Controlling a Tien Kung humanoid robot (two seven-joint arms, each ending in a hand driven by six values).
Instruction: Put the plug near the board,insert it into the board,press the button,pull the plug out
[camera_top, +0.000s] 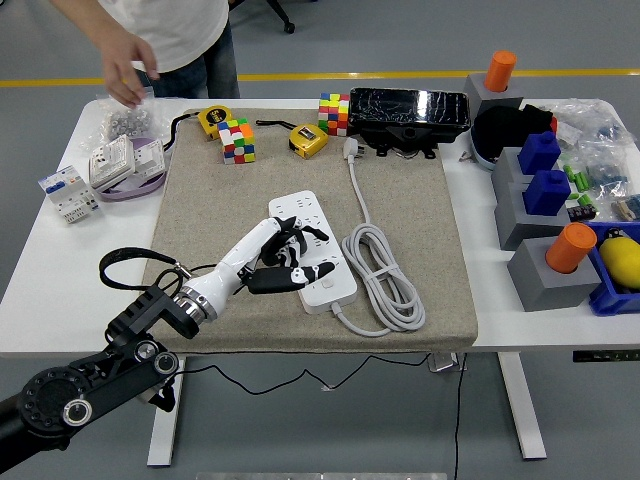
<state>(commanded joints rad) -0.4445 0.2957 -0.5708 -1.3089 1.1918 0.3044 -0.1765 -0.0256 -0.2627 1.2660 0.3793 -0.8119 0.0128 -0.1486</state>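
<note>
- Fingers (290, 240) of my left hand (268, 256) are curling down over the white board (315, 262), wrapping the black plug (272, 280) against the board's left part; how firmly I am gripping the plug I cannot tell for sure, since my own fingers are covering most of it.
- Thumb is reaching across the board's left edge, out over the board's lower part.
- My left arm (110, 365) is reaching in from below and left of the board, over the tan mat (400, 150) the board is lying on.
- A black cable (130, 262) is looping just left of the board, beside my wrist.
- The board's own white cord (385, 275) is lying coiled just right of the board, its plug end stretching away beyond it.
- Beyond the board, a colour cube (237, 140) and a yellow tape measure (308, 139) are sitting on the mat's far part.
- A person's hand (128, 72) is hanging well beyond and left of the board, above the white table (60, 270), touching nothing I can see.
</note>
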